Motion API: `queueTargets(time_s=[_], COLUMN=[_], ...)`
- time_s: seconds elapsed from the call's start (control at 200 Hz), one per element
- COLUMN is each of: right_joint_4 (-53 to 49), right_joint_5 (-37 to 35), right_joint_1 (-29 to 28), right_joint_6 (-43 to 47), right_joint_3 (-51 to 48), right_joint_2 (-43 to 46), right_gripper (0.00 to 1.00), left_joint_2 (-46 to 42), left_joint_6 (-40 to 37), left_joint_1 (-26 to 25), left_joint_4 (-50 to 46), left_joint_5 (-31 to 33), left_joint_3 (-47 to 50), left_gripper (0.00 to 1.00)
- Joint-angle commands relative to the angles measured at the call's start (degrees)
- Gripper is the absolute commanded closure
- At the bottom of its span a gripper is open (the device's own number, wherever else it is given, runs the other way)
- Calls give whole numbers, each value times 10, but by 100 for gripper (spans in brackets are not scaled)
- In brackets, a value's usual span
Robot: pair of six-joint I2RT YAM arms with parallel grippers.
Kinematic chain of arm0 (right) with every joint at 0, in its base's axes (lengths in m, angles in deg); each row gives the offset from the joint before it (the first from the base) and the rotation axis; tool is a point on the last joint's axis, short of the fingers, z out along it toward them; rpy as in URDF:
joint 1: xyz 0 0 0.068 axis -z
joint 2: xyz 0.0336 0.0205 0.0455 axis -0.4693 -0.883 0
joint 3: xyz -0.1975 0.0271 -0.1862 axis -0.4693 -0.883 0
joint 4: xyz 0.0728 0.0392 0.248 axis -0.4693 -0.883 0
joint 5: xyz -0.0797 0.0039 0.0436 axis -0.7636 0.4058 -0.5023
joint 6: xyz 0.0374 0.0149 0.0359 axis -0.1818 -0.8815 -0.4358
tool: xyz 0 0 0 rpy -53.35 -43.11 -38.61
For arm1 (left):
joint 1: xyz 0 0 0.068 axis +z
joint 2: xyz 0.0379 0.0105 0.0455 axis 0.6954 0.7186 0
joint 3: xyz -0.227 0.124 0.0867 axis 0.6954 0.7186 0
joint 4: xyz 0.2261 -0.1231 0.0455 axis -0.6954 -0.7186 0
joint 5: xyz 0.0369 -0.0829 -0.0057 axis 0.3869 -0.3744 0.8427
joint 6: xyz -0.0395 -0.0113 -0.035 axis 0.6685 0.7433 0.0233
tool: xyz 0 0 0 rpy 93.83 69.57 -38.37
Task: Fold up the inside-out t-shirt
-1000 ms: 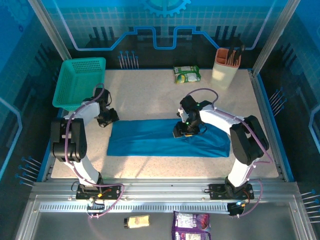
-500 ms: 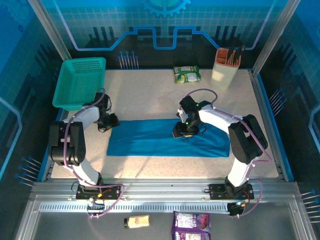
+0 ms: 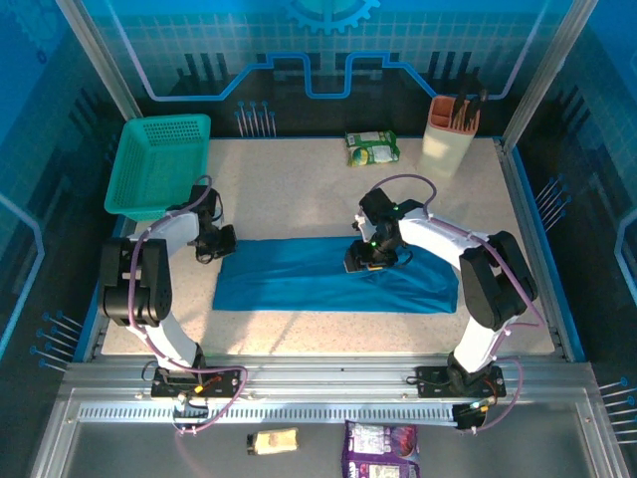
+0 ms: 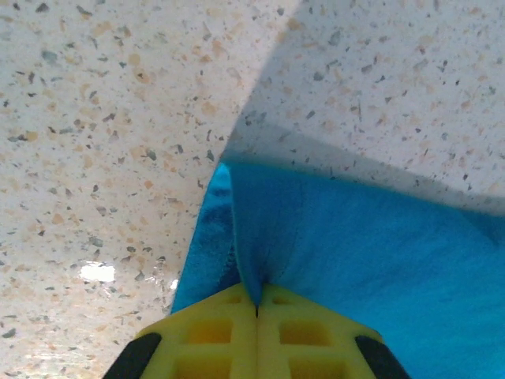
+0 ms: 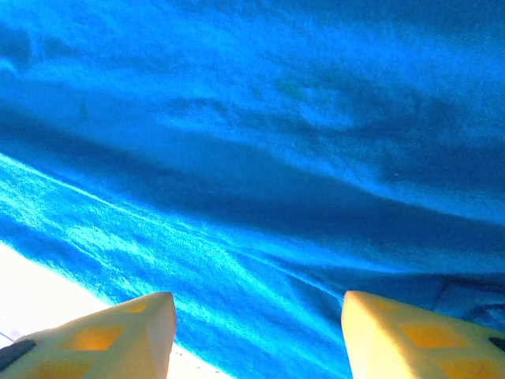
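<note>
- Nearest you, on the grey surface in front of the arm bases, lie 2 snack packets: a pale yellow packet (image 3: 273, 440) and a purple packet (image 3: 380, 450) just to its right.
- Past the bases, the inside-out t-shirt (image 3: 328, 281) lies flat on the speckled table (image 3: 299, 194) as a long blue band running left to right between the 2 arms.
- Your left gripper (image 3: 221, 242) sits at the band's far left corner. In the left wrist view its yellow fingers (image 4: 213, 339) are pressed together on the shirt's edge, and the cloth puckers where it enters the jaws.
- Your right gripper (image 3: 363, 261) is low over the shirt, a little right of centre. In the right wrist view its 2 yellow fingertips (image 5: 134, 332) stand well apart with blue cloth spanning the gap. You cannot tell whether the tips touch the cloth.
- Farther back, a teal mesh basket (image 3: 159, 164) sits at the far left corner.
- A green packet (image 3: 371, 147) lies near the far edge.
- A tan utensil holder (image 3: 450, 134) with dark handles stands at the far right.
</note>
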Motion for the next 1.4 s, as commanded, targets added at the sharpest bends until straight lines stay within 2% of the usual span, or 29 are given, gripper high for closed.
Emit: queueTargets(time_s=[0.0,0.14,0.525,0.57,0.69,0.835,0.926,1.186,1.261,1.396], right_joint_4=[-12,-8,-8,-1,20,20,25,46,51,54], right_joint_5=[-6,-7,-1,9,36,36,39,63,65,58], right_joint_1=[6,10,16,16,-1,-34,-46,-105,-122,-140], right_joint_6=[-6,-5,1,1,-8,-18,-28,-52,-58,-63], right_joint_3=[2,0,0,-1,1,11,8,6,8,11], right_joint_2=[18,19,18,17,10,0,1,-18,-31,-58], right_gripper=[41,41,42,41,42,42,42,42,42,42], left_joint_2=[-23,-47,-13,-13,-4,4,10,20,16,13], left_joint_6=[-1,-1,4,6,1,-2,-3,-5,-8,-15], left_joint_1=[2,2,2,2,2,2,2,2,1,2], left_joint_4=[5,-16,-31,-33,-37,-37,-38,-39,-39,-37], left_joint_5=[6,20,29,28,34,29,28,33,35,34], left_joint_3=[-6,-31,-68,-70,-76,-77,-77,-75,-70,-60], left_gripper=[100,100,100,97,91,92,86,75,75,86])
